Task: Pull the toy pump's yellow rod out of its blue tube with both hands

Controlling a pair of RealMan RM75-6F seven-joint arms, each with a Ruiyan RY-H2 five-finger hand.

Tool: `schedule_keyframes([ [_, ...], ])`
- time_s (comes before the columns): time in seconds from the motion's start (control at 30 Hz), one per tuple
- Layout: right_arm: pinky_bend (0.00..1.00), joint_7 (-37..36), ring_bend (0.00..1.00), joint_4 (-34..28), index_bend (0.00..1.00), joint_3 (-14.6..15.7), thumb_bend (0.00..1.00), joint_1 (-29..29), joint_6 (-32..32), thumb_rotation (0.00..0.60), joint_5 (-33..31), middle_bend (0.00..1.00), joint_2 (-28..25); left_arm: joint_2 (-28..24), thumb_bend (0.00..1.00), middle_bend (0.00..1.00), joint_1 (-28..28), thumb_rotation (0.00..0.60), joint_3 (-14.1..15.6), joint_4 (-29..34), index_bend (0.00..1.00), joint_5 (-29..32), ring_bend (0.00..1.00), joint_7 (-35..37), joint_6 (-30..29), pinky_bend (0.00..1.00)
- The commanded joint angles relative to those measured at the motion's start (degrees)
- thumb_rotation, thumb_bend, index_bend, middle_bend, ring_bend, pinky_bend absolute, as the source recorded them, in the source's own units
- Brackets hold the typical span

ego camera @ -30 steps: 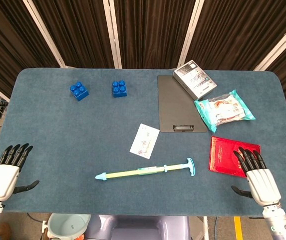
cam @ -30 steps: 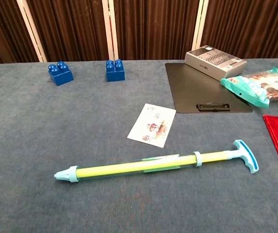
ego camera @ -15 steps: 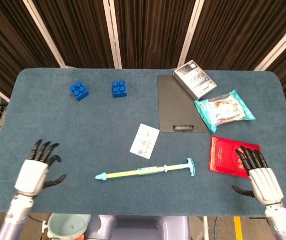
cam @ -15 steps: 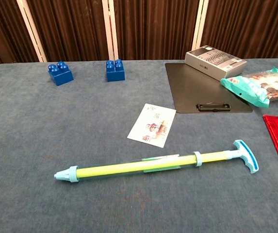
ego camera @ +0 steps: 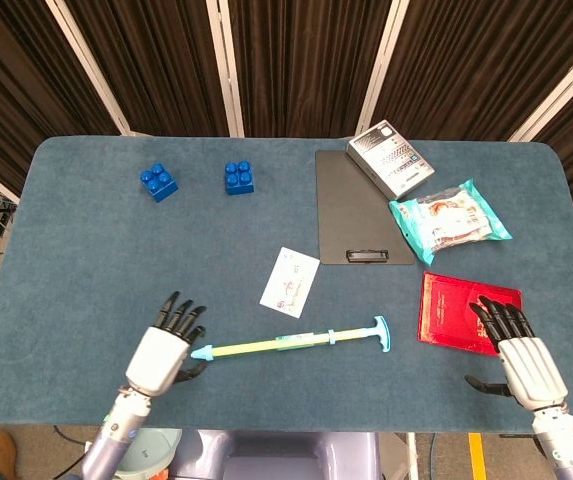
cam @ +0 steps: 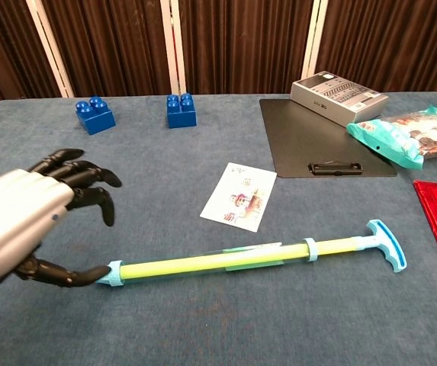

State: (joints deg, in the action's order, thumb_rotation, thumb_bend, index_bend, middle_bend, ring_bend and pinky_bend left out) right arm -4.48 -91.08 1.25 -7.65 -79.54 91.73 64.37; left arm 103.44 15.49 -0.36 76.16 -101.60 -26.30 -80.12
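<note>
Your left robot hand (ego camera: 163, 352) hovers wide at the toy pump's (ego camera: 291, 343) nine-o'clock tip; right robot hand (ego camera: 526, 358) spread, empty.

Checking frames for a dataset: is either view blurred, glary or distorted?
Head view: evenly lit, sharp, no glare, with only faint shadows under the toy pump. Chest view: the left hand looms large and slightly soft near the lens; the table stays sharp.
</note>
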Motion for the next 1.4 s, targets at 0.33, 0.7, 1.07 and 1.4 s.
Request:
schedule_keyframes([
  [0.33, 0.00, -1.65, 0.00, -0.03, 0.00, 0.20, 0.00, 0.18, 0.18, 0.600, -0.47, 0.00, -1.23, 8.98, 0.21, 0.17, 2.23, 0.600, 0.32, -11.69, 0.40, -1.10, 0.13, -0.09, 0.36, 0.01],
  [0.7, 0.00, -1.74, 0.00, -0.01, 0.00, -0.33, 0.00, 0.50, -0.45, 0.600, -1.25, 0.00, -1.06, 12.10, 0.26, 0.17, 3.00, 0.600, -0.55, -18.19, 0.40, 0.85, 0.13, 2.32, 0.38, 0.01],
  [1.07, 0.00, -2.36, 0.00, 1.15, 0.00, -0.86, 0.00, 0.48, -1.64, 0.600, -0.60, 0.00, 0.36, 11.83, 0.29, 0.17, 3.93, 0.600, -1.30, -18.98, 0.41, 2.74, 0.13, 1.07, 1.44, 0.01],
  [1.4, 0.00, -4.53, 0.00, 2.65, 0.00, -1.71, 0.00, 0.78, -5.10, 0.600, 1.29, 0.00, 1.68, 11.88, 0.34, 0.14, 4.52, 0.600, -2.72, -19.30, 0.47, 5.36, 0.12, -1.72, 3.03, 0.01],
])
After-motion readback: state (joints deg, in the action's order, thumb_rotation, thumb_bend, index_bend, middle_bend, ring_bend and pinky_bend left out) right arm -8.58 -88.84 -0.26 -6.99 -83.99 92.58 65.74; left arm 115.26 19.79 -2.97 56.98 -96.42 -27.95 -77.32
